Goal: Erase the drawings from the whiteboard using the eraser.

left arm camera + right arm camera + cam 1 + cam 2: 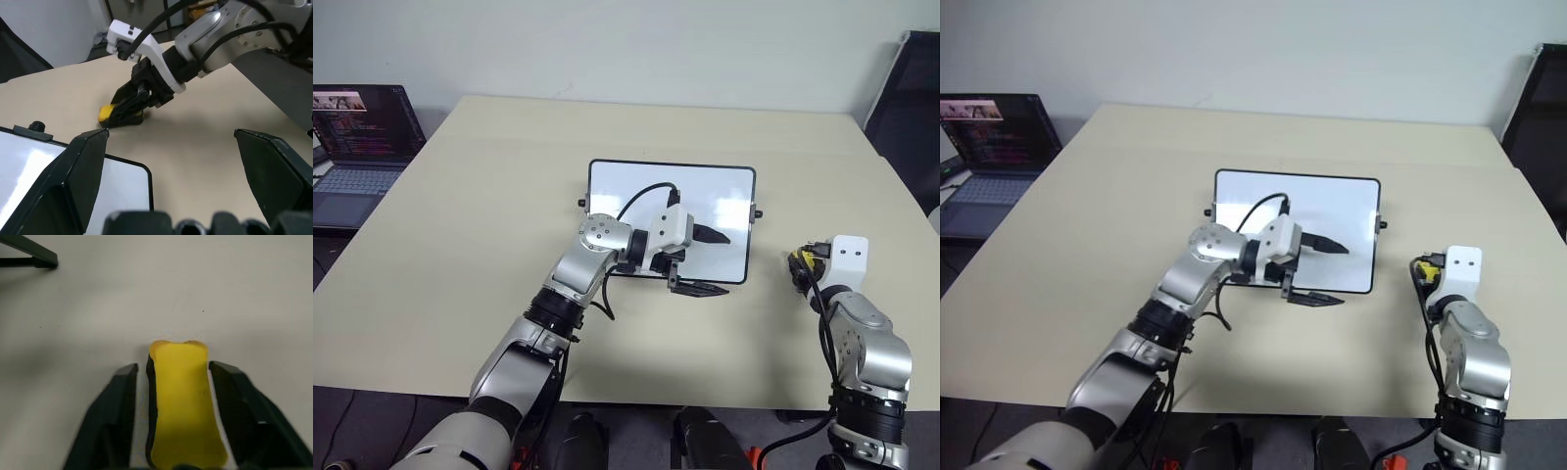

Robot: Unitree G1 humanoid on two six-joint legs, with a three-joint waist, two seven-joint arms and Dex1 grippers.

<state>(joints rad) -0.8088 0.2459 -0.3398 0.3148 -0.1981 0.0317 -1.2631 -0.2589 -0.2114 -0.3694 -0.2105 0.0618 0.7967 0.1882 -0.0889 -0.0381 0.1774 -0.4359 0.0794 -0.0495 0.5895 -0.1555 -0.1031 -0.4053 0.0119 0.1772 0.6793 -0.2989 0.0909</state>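
Two arms are working over the tan table (460,245). The right gripper (171,396) is sitting low on the bare tabletop to the right of the whiteboard (705,186), its fingers (115,401) standing slightly apart on either side of the eraser (181,401). A thin gap is showing on each side, so the yellow block is lying between them rather than being pinched. The eraser's long axis is running along the fingers' own line, pointing away from the robot. The left gripper (705,261) is hovering over the board's near right corner, jaws spread wide and empty, pointing toward the right arm. The board's white face is appearing free of blue marks here. The right arm is plainly the nearer one to the eraser; the board is lying to that gripper's left.
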